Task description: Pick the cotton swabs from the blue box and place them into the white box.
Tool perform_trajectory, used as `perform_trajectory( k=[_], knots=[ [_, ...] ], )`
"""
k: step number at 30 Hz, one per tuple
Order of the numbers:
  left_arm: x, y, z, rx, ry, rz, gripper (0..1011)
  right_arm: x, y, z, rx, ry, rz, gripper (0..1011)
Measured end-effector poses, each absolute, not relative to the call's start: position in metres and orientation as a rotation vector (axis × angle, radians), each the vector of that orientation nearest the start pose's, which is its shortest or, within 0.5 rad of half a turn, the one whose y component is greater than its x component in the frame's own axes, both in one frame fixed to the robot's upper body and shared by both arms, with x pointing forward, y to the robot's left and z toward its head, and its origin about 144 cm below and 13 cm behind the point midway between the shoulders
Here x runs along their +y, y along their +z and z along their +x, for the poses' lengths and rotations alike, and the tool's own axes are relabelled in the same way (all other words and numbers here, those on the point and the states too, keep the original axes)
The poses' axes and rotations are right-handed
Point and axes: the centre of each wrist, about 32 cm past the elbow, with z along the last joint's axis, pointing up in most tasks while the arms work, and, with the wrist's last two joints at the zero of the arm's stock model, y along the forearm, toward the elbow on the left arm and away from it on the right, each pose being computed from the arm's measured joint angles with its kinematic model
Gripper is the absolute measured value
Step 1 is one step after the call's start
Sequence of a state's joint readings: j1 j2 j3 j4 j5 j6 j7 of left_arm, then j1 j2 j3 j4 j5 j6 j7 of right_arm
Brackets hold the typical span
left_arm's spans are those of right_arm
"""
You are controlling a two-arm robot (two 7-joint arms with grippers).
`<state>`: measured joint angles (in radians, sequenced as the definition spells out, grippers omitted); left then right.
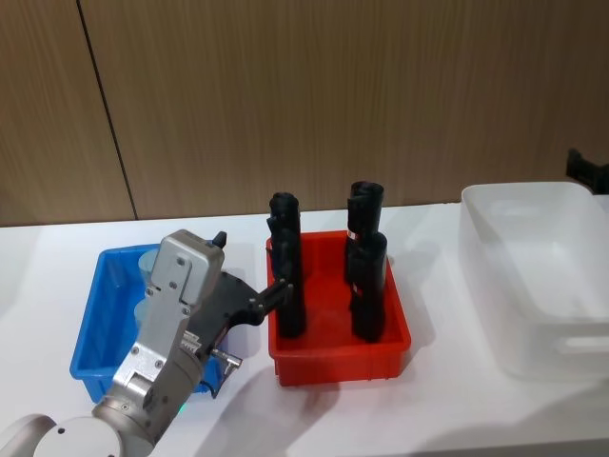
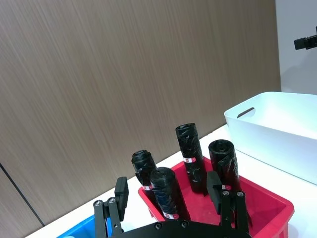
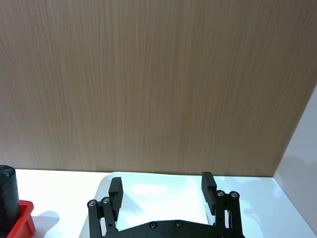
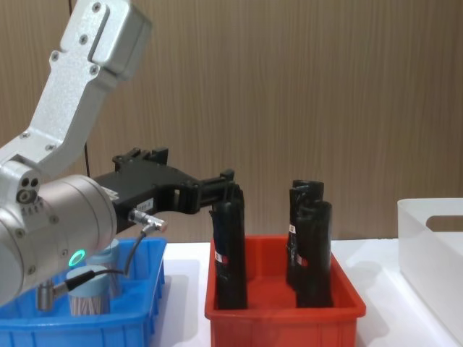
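The blue box (image 1: 95, 324) sits at the table's left with cotton swabs (image 1: 147, 264) in it, mostly hidden under my left arm. From the chest, two clear tubs of swabs (image 4: 90, 298) stand in the blue box (image 4: 137, 318). My left gripper (image 1: 249, 267) hangs open and empty above the blue box's right side, its fingertips reaching toward the red bin. The white box (image 1: 533, 276) stands at the right. My right gripper (image 3: 162, 191) is open above the white box (image 3: 103, 184), and it also shows at the head view's far right edge (image 1: 588, 171).
A red bin (image 1: 338, 347) between the two boxes holds several tall black rolls (image 1: 366, 286); the nearest roll (image 4: 229, 246) stands just below my left fingertips. A wood-panelled wall runs behind the table. Bare white tabletop lies in front of the bins.
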<state>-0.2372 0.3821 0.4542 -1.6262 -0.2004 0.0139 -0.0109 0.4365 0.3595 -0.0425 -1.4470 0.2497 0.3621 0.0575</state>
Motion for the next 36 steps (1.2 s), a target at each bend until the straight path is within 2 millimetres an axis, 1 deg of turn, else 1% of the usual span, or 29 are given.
perform_trajectory(
  k=[21, 31, 36],
  knots=[
    [0.198, 1.205, 0.493, -0.268, 1.122, 0.061, 1000, -0.334, 1.284, 0.562, -0.034, -1.552, -0.128, 1002],
    [0.200, 1.208, 0.499, -0.268, 1.120, 0.079, 1000, -0.334, 1.284, 0.562, -0.034, -1.552, -0.128, 1002],
    [0.205, 1.209, 0.503, -0.252, 1.142, 0.099, 1000, -0.334, 1.284, 0.562, -0.034, -1.552, -0.128, 1002]
  ],
)
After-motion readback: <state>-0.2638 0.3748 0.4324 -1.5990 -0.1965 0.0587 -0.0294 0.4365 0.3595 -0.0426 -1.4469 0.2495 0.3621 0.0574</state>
